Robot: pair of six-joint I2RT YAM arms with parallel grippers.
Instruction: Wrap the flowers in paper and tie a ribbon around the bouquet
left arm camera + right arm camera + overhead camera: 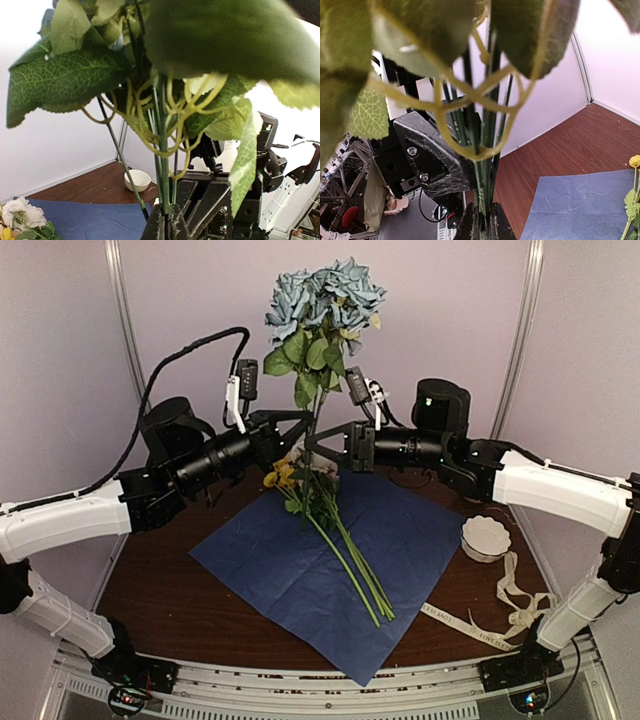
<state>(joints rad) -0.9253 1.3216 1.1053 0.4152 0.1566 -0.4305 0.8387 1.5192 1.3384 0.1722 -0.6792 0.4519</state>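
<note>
**Wrapping not yet begun; a second bunch held aloft**

My left pincer (164,222) is pressed together on the green stems of a blue bunch (325,295), holding it upright above the middle of the bench (150,590). My right pincer (481,222) pinches the same stems from the other side, tip to tip with the left. Below them the paper (260,560) lies flat, navy face up, with the flowers (320,505) resting diagonally across it, blooms far, stems near. No fold is made and no cone formed. At the near right the ribbon (500,605) lies loose on the bench, off the paper. I judge that rolling and tying are both left.
</note>
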